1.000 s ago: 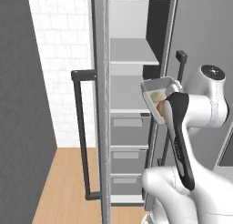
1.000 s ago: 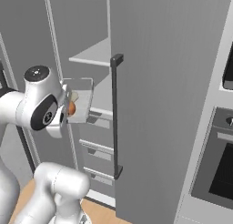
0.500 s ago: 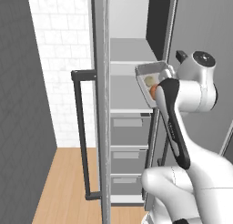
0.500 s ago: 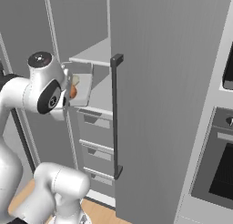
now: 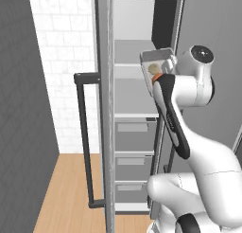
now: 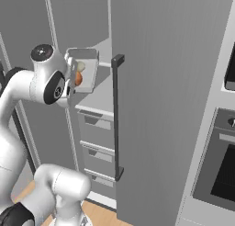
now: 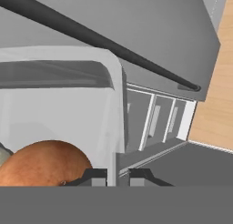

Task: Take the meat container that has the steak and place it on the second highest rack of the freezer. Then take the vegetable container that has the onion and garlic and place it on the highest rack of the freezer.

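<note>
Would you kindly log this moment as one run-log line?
gripper: shut on vegetable container rim | contents: onion, garlic | position: raised at open freezer shelves | placed: no

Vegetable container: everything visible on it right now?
The vegetable container is a shallow pale grey rectangular tray with a raised rim. It is tipped steeply, its open face toward the cameras, held up in front of the open freezer's shelves. The gripper is shut on its rim. The orange-brown onion and pale garlic lie inside.
</note>
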